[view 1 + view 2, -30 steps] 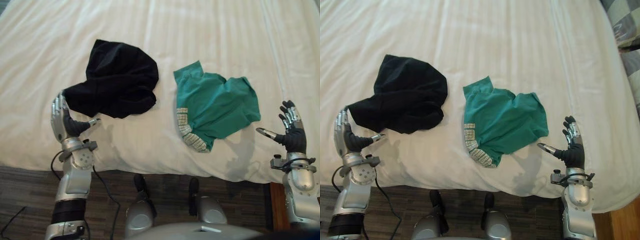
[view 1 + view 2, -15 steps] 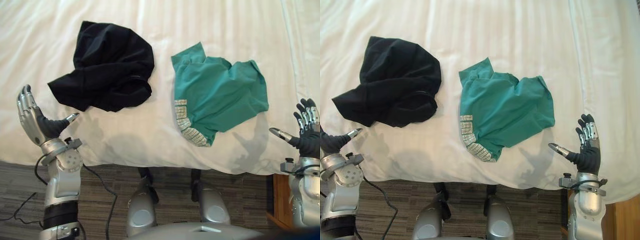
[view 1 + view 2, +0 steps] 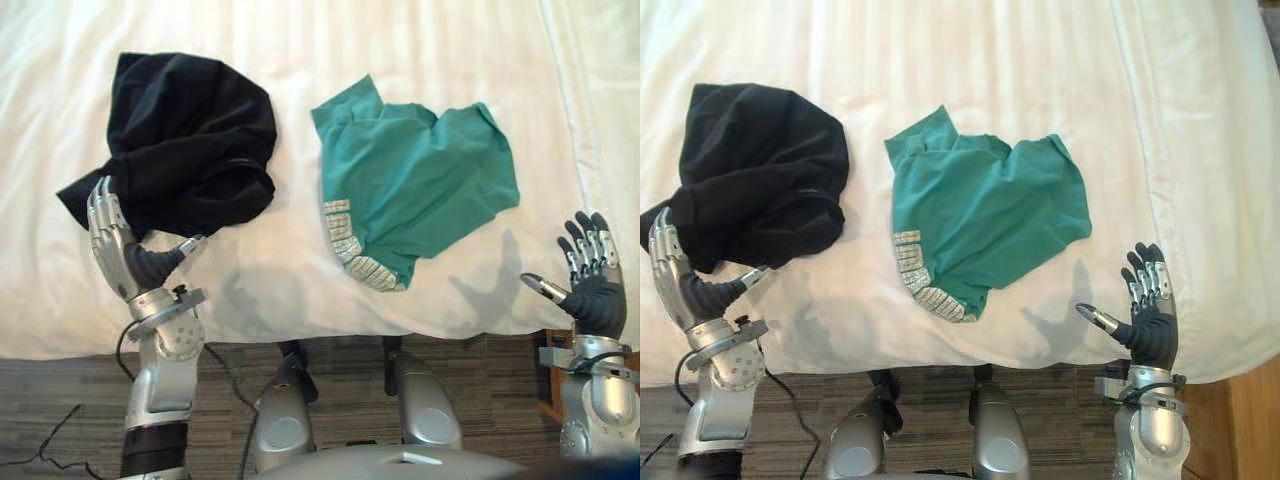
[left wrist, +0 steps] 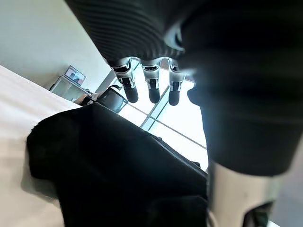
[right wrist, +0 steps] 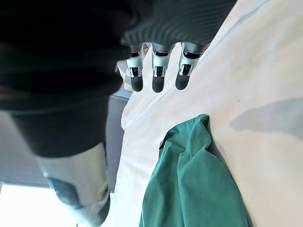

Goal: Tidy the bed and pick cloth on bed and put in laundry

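Hands splayed and empty: left hand [image 3: 128, 262] just beside black cloth [image 3: 190, 140], right hand [image 3: 596, 296] apart from green cloth [image 3: 420, 185].

Bed [image 3: 400, 60] runs off the top, left and right edges in both eye views, so its full extent is unclear. Black cloth [image 3: 190, 150] is bunched, with its folds and underside hidden. Its near corner sits behind the left hand [image 3: 125, 255] fingers, and contact there is unclear. In the left wrist view it is cut off by the bottom edge. Green cloth [image 3: 420, 185] is folded over itself, lower layers hidden, and cut off at the bottom of the right wrist view. Patterned band [image 3: 350, 250] is partly tucked under, its print too small to tell. Background clutter [image 4: 75, 78] is blurred and unidentifiable. Brown wooden patch [image 3: 550, 390] is half hidden by the right arm: floor or furniture, cannot tell.
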`<state>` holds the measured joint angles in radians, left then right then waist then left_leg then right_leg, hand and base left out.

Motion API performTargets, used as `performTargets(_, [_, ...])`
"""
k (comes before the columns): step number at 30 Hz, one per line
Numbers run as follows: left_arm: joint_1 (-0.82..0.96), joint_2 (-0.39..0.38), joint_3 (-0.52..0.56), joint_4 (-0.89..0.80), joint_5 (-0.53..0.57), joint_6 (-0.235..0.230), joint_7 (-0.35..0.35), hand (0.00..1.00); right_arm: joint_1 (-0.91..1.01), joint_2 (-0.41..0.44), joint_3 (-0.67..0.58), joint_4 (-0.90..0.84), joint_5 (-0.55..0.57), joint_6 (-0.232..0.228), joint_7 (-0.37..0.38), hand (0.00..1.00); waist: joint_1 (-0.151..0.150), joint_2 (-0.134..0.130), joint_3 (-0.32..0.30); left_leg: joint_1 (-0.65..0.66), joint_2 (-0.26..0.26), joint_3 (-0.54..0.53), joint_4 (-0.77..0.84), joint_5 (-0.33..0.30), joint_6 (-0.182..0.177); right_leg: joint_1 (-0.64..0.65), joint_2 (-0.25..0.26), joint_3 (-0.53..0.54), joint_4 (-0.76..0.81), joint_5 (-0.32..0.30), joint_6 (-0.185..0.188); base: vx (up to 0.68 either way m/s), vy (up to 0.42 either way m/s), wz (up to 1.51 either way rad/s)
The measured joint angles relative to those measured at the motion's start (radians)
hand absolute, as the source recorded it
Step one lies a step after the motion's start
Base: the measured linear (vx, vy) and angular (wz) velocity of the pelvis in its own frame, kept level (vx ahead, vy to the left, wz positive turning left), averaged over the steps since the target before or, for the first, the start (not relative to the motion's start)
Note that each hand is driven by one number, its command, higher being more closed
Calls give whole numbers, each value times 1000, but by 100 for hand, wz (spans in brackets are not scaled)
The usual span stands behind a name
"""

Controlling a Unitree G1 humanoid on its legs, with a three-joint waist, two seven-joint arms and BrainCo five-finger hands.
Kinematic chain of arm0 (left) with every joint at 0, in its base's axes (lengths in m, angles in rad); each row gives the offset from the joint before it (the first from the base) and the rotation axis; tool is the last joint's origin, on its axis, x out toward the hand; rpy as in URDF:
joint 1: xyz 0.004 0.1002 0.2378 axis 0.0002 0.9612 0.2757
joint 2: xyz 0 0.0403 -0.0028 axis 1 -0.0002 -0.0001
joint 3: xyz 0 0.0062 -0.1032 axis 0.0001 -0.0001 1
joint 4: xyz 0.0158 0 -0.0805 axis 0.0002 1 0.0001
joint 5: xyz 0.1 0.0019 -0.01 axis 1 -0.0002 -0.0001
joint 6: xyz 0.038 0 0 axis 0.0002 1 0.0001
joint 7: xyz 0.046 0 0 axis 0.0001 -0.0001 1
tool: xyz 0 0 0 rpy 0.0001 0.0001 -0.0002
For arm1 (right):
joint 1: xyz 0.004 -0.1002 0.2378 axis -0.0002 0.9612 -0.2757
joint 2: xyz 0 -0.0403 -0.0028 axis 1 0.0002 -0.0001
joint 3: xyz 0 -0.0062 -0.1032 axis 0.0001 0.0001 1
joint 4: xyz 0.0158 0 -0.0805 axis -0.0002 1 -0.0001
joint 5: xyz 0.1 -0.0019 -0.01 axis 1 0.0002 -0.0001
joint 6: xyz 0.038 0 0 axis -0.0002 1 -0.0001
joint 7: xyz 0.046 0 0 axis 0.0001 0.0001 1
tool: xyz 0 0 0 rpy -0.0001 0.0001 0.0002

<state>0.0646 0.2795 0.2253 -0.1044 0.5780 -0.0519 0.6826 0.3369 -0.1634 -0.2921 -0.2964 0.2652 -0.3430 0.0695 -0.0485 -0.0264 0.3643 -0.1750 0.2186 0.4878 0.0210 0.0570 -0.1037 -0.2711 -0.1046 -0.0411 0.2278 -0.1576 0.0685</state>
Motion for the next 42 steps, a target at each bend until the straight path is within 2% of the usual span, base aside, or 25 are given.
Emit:
performTargets(3, [0, 3, -26, 0, -3, 44, -3, 0, 23, 0, 20, -1, 9, 0, 8, 0, -9, 3, 2, 0, 6, 15, 6, -10, -4, -4, 2, 3, 0, 0, 0, 38, -5, -12])
performTargets(8, [-12, 2, -85, 1, -35, 100, 2, 0, 36, -4, 47, -72, 18, -4, 19, 0, 0, 14, 10, -42, 16, 56, 61, -38, -5, -61, -2, 29, 27, 0, 1, 28, 10, -20])
performTargets(11, [-34, 2, -111, 1, -57, 160, 44, 0, 36, -12, 55, -120, 19, -21, 24, 0, 9, 22, 47, -66, 30, 69, 91, -44, -5, -82, -4, 26, 44, -3, -2, 0, 0, 0])
performTargets(15, [-51, 6, -117, -2, -58, 243, 119, 0, 29, -63, 68, -165, 25, -29, 21, 0, 15, 33, 74, -143, 30, 76, 112, -39, 0, -189, -20, 1, 137, -38, -11, -23, -43, 13])
performTargets(16, [-51, 6, -127, -16, -58, 268, 143, 100, 31, -70, 68, -176, 26, -30, 12, 0, 15, 37, 82, -164, 25, 75, 111, -31, 3, -218, -30, -7, 167, -54, -11, -12, -53, 27])
performTargets(19, [-51, 6, -155, -66, -56, 312, 186, 100, 30, -88, 68, -200, 26, -31, -2, 0, 17, 56, 106, -197, 21, 63, 106, -16, 6, -257, -43, -28, 206, -70, -13, -19, -63, 28])
performTargets(20, [-51, 6, -158, -83, -56, 334, 199, 100, 30, -89, 68, -200, 26, -31, -12, 0, 31, 63, 120, -201, 15, 63, 99, -8, 6, -269, -45, -32, 218, -76, -17, -25, -47, 20])
performTargets(22, [-52, 8, -167, -102, -58, 370, 212, 100, 30, -88, 67, -200, 26, -29, -30, 0, 34, 69, 123, -235, 2, 57, 97, 21, 19, -303, -65, -53, 246, -92, -19, -29, -54, 36])
performTargets(23, [-52, 6, -182, -111, -58, 383, 224, 100, 30, -88, 66, -200, 26, -27, -39, 0, 37, 81, 130, -254, -5, 52, 88, 40, 24, -321, -74, -71, 263, -95, -20, -25, -73, 50])
performTargets(26, [-43, -2, -188, -123, -84, 398, 230, 100, 28, -78, 69, -200, 23, -14, -66, 0, 49, 96, 145, -273, -15, 44, 48, 76, 28, -344, -85, -108, 283, -111, -30, -10, -75, 34])
performTargets(28, [-37, -4, -189, -125, -89, 397, 234, 100, 29, -76, 69, -200, 21, -15, -81, 0, 45, 97, 146, -285, -16, 34, 48, 85, 31, -348, -90, -124, 291, -112, -32, 3, -72, 24])
performTargets(30, [-21, -8, -189, -125, -128, 381, 233, 100, 29, -72, 69, -200, 13, -15, -97, 0, 44, 97, 146, -285, -17, 23, 48, 86, 31, -349, -95, -140, 304, -116, -34, 10, -64, 15])
performTargets(32, [0, -20, -188, -125, -163, 336, 228, 100, 29, -73, 69, -200, 0, -21, -100, 0, 44, 97, 146, -284, -23, 22, 48, 86, 32, -349, -103, -143, 311, -123, -32, 4, -53, 9])
performTargets(35, [22, -35, -190, -123, -177, 243, 189, 100, 29, -74, 69, -200, -19, -27, -97, 0, 46, 97, 146, -277, -28, 23, 48, 88, 35, -342, -109, -149, 313, -129, -31, -7, -49, 2])
performTargets(37, [24, -35, -207, -123, -199, 145, 146, 100, 29, -82, 69, -200, -24, -27, -82, 0, 49, 97, 145, -253, -26, 22, 40, 88, 35, -318, -109, -161, 312, -131, -32, -10, -52, 2])
performTargets(38, [24, -35, -215, -124, -199, 120, 134, 100, 29, -85, 69, -202, -24, -27, -74, 0, 49, 97, 145, -243, -26, 22, 34, 88, 35, -309, -108, -164, 312, -131, -32, -6, -38, -1])
performTargets(40, [24, -35, -225, -139, -215, 22, 61, 100, 29, -87, 67, -252, -26, -26, -51, 0, 51, 96, 143, -217, -26, 22, 28, 88, 35, -283, -108, -169, 311, -133, -30, 0, 0, 0])
performTargets(42, [12, -32, -223, -148, -249, -34, 3, 100, 27, -94, 62, -282, -40, -27, -30, 0, 50, 89, 128, -207, -25, 26, 27, 88, 35, -276, -106, -168, 309, -133, -30, -13, -32, -5])
